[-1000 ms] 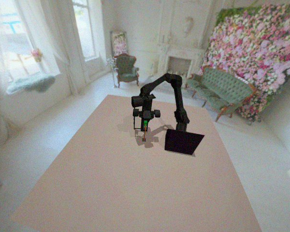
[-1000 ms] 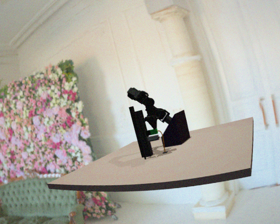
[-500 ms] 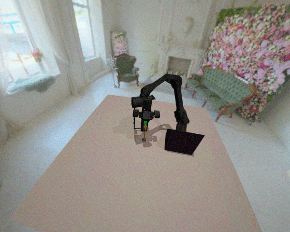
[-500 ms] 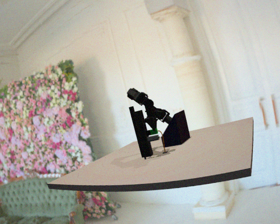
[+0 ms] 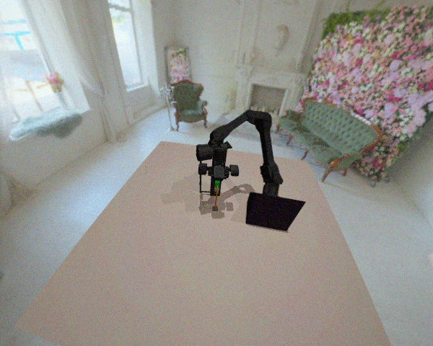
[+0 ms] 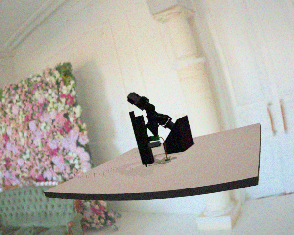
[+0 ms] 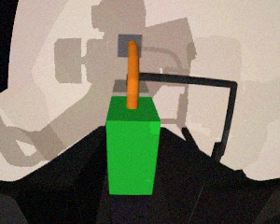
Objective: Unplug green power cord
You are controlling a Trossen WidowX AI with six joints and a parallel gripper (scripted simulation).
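Observation:
The green plug [image 5: 217,183] [image 6: 155,137] [image 7: 132,156] sits with its far end against the upright black power strip [image 6: 141,140]; its seat in the socket is hidden. An orange cord [image 5: 216,197] [image 6: 165,148] [image 7: 133,77] runs from the plug down to a small dark grey square [image 5: 214,208] [image 6: 167,159] [image 7: 123,39] on the table. My gripper [image 7: 132,134] comes from above, with its black fingers against both sides of the plug. It is shut on the plug. The arm hides much of the strip in the top view.
A grey block [image 6: 155,144] is below the plug at the strip. A thin black frame [image 5: 200,182] [image 7: 189,79] stands beside the plug. The black arm base [image 5: 273,213] [image 6: 180,137] is on the table [image 5: 209,282] [image 6: 218,152], to the right in the top and exterior views.

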